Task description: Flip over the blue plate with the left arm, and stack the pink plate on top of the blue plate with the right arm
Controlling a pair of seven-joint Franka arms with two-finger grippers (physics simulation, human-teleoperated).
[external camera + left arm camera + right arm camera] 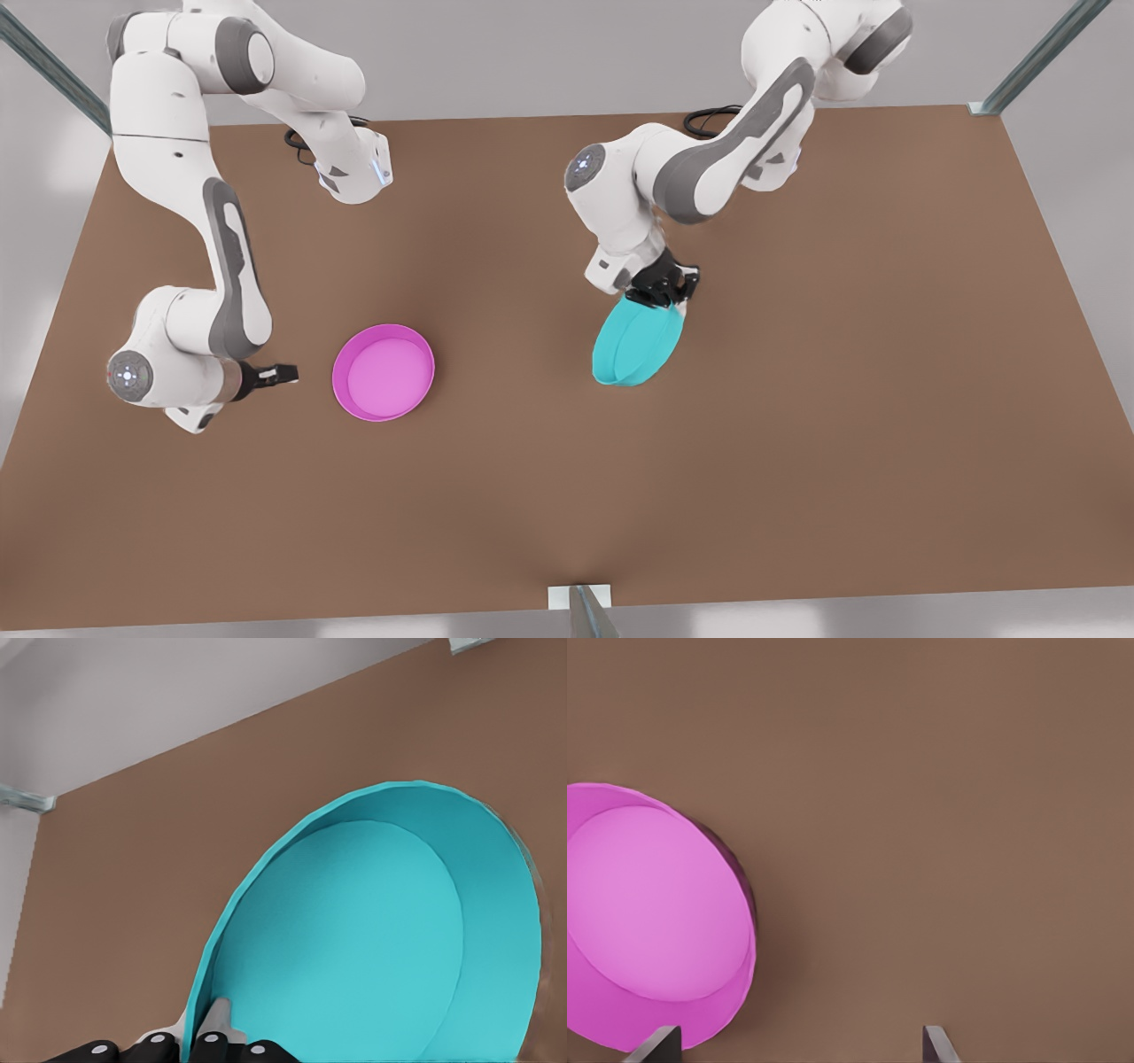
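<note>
**Front view: blue plate gripped, pink plate flat**

Front view, from its left: I see my right gripper (288,374), fingers apart, just beside the round shallow magenta-pink plastic plate (384,372), lying rim-up on the brown table (797,443). Further right, my left gripper (664,297) is clamped on the rim of the round turquoise plastic plate (636,344), tilted steeply.

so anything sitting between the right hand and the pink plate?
Nothing: in the front view only bare brown tabletop separates the open right hand from the round magenta plastic plate, which lies flat, rim up.
</note>
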